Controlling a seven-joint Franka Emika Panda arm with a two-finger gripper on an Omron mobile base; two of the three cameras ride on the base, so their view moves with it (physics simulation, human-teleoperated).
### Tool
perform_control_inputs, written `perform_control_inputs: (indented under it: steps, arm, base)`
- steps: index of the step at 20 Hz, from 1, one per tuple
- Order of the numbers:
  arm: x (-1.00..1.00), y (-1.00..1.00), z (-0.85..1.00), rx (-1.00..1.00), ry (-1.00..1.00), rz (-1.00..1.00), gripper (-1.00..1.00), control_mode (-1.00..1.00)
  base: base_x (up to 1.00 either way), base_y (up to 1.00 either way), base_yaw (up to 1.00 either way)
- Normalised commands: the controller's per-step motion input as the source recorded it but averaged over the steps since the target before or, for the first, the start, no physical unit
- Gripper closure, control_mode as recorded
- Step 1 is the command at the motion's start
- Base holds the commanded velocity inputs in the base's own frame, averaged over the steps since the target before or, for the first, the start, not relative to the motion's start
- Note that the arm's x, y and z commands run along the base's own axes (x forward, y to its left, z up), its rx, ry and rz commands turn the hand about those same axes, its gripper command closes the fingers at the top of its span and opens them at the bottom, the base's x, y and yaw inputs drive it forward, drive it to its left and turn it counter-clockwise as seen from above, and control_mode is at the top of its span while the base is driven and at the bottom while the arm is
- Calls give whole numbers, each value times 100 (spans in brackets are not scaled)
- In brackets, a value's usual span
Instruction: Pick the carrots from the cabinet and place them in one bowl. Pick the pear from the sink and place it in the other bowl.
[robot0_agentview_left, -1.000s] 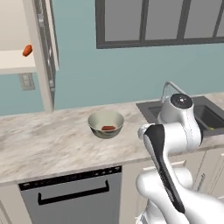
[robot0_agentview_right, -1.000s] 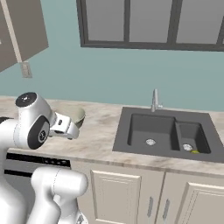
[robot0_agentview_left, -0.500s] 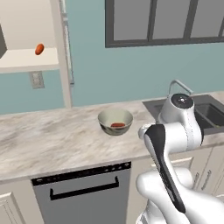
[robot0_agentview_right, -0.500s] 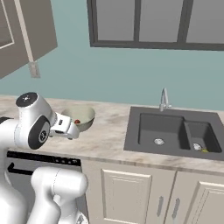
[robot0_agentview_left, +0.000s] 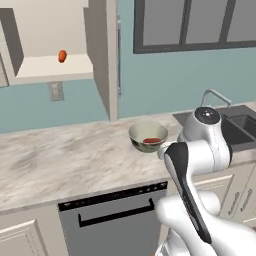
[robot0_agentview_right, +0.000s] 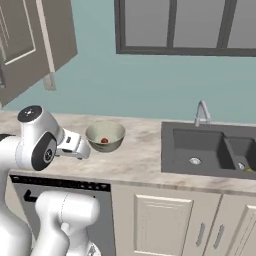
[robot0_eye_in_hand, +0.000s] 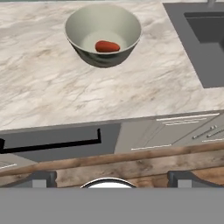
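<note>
One carrot (robot0_agentview_left: 62, 56) lies on the pale shelf of the open cabinet (robot0_agentview_left: 55, 67) at the upper left. A second carrot (robot0_eye_in_hand: 107, 46) rests inside the cream-lined bowl (robot0_eye_in_hand: 85, 26) on the counter, also seen as the bowl (robot0_agentview_left: 139, 131) and the bowl (robot0_agentview_right: 116, 131). My gripper (robot0_eye_in_hand: 112, 177) is open and empty, held over the counter's front edge short of the bowl, its hand (robot0_agentview_right: 75, 144) just left of it. The pear (robot0_agentview_right: 248, 169) is a tiny yellowish spot in the right basin of the sink (robot0_agentview_right: 210, 165). The other bowl is out of view.
A marble counter (robot0_agentview_left: 65, 160) runs below the cabinet, with a dishwasher (robot0_agentview_left: 110, 215) under it. The cabinet's door (robot0_agentview_right: 45, 35) hangs open. A chrome faucet (robot0_agentview_right: 201, 111) stands behind the sink. A window takes up the upper right of the back wall.
The whole picture has shifted right: the base has driven left, bringing the cabinet and its carrot further into view. The gripper has stayed open.
</note>
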Motion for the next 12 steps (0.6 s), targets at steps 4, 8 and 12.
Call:
perform_control_inputs:
  steps: [4, 8, 12]
  arm:
    - [0, 0, 0, 0, 0, 0, -100, 100]
    - [0, 0, 0, 0, 0, 0, -100, 100]
    - [0, 0, 0, 0, 0, 0, -100, 100]
  base:
    - [0, 54, -17]
    - [-12, 45, -18]
    - [-18, 40, -18]
